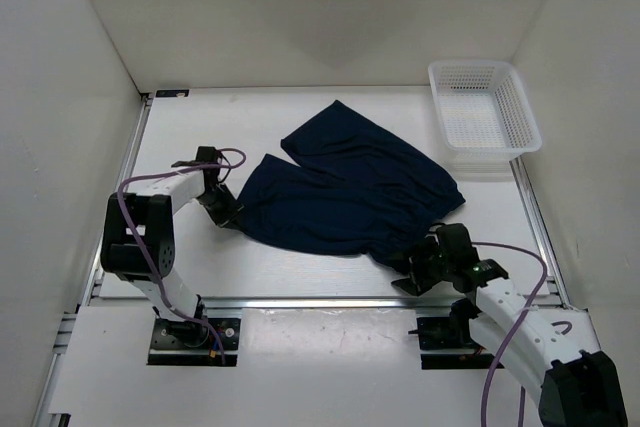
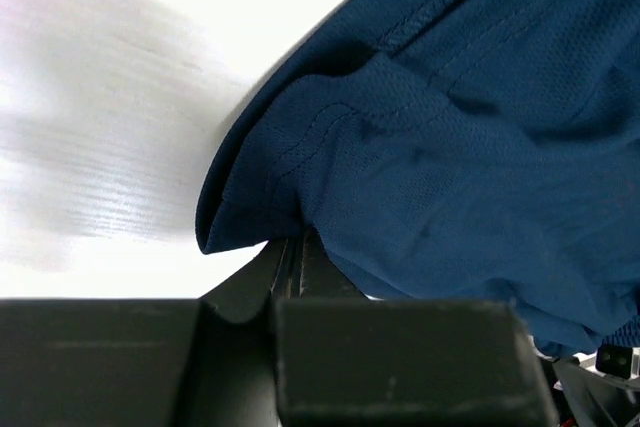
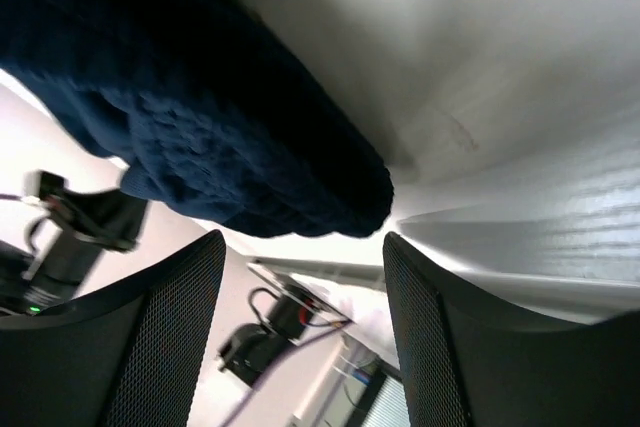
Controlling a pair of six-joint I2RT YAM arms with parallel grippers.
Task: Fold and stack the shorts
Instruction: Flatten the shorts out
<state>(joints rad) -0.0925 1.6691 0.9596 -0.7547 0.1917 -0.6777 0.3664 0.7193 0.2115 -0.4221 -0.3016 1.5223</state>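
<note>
The dark navy shorts (image 1: 350, 187) lie spread flat in the middle of the table, one leg pointing to the far left. My left gripper (image 1: 226, 210) is at the shorts' left edge. In the left wrist view it (image 2: 292, 247) is shut on a fold of the navy fabric (image 2: 450, 147), with the jaws pressed together. My right gripper (image 1: 412, 265) is at the shorts' near right corner. In the right wrist view it (image 3: 302, 239) is open, its fingers wide apart, and the fabric's edge (image 3: 200, 117) sits just ahead of the tips, not between them.
A white plastic mesh basket (image 1: 485, 112) stands at the far right of the table. White walls close in the table on the left, back and right. A metal rail runs along the near edge (image 1: 320, 302).
</note>
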